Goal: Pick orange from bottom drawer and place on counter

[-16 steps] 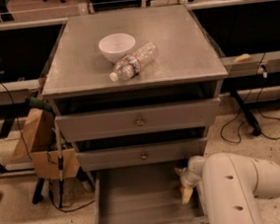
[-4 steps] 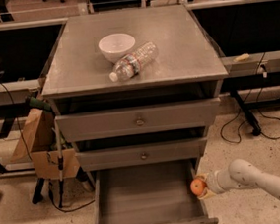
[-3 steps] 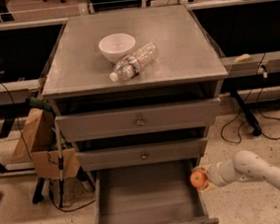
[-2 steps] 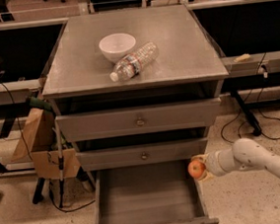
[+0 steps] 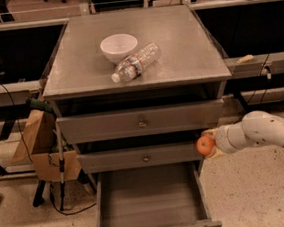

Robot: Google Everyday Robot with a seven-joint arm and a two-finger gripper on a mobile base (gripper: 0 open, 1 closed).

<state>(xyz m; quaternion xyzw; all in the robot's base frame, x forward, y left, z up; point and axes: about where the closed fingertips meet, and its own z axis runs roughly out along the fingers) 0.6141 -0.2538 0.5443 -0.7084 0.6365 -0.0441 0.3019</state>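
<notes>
The orange (image 5: 205, 145) is held in my gripper (image 5: 208, 144), at the right front corner of the cabinet, level with the middle drawer. The gripper is shut on it, the white arm (image 5: 264, 132) reaching in from the right. The bottom drawer (image 5: 149, 199) is pulled open below and to the left, and its grey floor is bare. The counter (image 5: 177, 57) is the grey top of the cabinet, well above the orange.
A white bowl (image 5: 119, 47) and a lying clear water bottle (image 5: 135, 62) sit on the counter's left middle. The two upper drawers (image 5: 142, 122) are shut. A brown cardboard box (image 5: 36, 138) and a stick (image 5: 61, 158) stand to the cabinet's left.
The gripper has lifted the orange out of the bottom drawer, rising from the drawer's right side to the height of the middle drawer. The arm has drawn back to the right.
</notes>
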